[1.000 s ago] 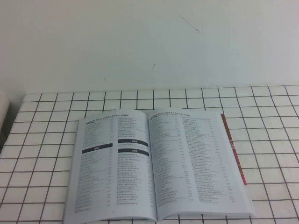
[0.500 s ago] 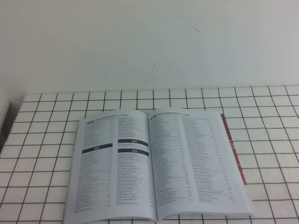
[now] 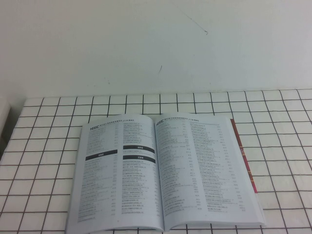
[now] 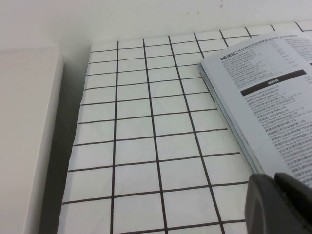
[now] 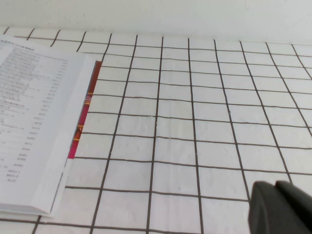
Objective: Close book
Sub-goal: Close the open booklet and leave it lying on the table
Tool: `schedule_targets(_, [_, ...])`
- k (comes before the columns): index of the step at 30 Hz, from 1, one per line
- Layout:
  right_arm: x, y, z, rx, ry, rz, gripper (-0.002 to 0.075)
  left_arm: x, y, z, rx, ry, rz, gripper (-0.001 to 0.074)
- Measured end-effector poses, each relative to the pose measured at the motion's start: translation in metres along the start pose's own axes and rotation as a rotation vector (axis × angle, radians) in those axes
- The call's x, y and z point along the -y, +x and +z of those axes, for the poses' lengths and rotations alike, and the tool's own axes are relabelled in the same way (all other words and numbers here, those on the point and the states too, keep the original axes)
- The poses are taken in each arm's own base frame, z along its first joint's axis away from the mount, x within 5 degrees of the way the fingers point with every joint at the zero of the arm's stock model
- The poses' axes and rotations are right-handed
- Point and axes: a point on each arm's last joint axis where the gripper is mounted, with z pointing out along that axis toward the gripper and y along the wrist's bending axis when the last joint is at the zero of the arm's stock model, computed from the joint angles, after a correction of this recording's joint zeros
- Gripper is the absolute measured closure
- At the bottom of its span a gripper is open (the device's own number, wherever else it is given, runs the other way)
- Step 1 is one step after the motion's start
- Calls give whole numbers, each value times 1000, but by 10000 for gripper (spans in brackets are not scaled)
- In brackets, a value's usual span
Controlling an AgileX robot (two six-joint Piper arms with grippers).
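Book [image 3: 163, 170] sits open on gridded white table [image 3: 48, 146], plain wall [image 3: 146, 39] behind it; left gripper [image 4: 279, 200] left of book, right gripper [image 5: 279, 202] right, can't tell either's grip.

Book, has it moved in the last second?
No. The book lies on the same grid lines of the table. The left claw hovers by its left edge, the right claw off its right.
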Motion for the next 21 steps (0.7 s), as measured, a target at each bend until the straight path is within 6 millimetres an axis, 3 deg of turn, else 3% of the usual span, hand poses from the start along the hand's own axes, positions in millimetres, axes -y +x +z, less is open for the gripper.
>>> schedule_targets(16, [0,-1,0,12,0,0,729,0,0,0,0,-4,40,738])
schedule_targets(21, [0,-8,1,110,3,0,729,0,0,0,0,-4,40,738])
